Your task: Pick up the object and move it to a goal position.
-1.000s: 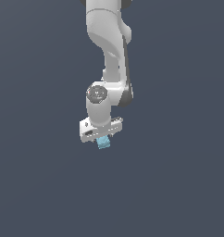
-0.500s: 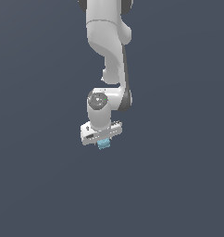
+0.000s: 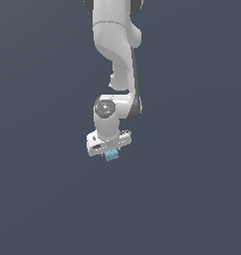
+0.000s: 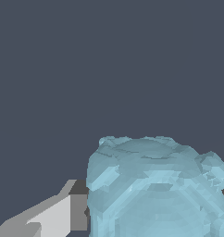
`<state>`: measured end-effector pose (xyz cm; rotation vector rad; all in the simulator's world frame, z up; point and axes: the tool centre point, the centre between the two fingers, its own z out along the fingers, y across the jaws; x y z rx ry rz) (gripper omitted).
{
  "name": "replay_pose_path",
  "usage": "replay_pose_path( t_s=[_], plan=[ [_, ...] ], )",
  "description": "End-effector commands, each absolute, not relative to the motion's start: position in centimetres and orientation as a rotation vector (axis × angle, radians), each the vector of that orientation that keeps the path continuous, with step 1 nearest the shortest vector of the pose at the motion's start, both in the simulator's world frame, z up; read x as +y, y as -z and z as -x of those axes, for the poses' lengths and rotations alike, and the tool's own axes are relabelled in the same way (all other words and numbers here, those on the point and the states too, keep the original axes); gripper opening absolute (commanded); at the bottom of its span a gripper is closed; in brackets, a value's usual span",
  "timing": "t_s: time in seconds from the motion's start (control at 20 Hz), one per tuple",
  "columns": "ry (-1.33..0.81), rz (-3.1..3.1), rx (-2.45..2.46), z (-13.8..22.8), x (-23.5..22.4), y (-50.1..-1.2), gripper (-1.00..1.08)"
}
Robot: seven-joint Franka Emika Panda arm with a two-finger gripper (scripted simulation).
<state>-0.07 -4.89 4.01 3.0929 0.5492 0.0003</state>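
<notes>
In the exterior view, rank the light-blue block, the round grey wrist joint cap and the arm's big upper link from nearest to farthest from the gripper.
1. The light-blue block: right at the gripper, poking out beneath the white hand.
2. The round grey wrist joint cap: just above the hand.
3. The arm's big upper link: farthest, at the top of the exterior view.

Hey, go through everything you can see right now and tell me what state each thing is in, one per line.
light-blue block: held between the gripper's fingers, poking out below the white hand; fills much of the wrist view, round raised face toward the camera.
gripper: pointing down, shut on the block.
gripper finger: pressed against the side of the block.
</notes>
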Motion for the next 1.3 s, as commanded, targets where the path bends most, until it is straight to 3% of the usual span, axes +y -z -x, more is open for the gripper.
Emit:
replay_pose_path(
  t_s=[0.0, 0.6, 1.25],
  plan=[
    [-0.001, -3.093, 0.549, 0.1, -4.9, -4.1, -1.0],
    [-0.001, -3.093, 0.549, 1.5, -5.4, -8.5, -1.0],
    [0.0, -3.093, 0.55, 5.2, -6.6, -20.6, -1.0]
  ],
)
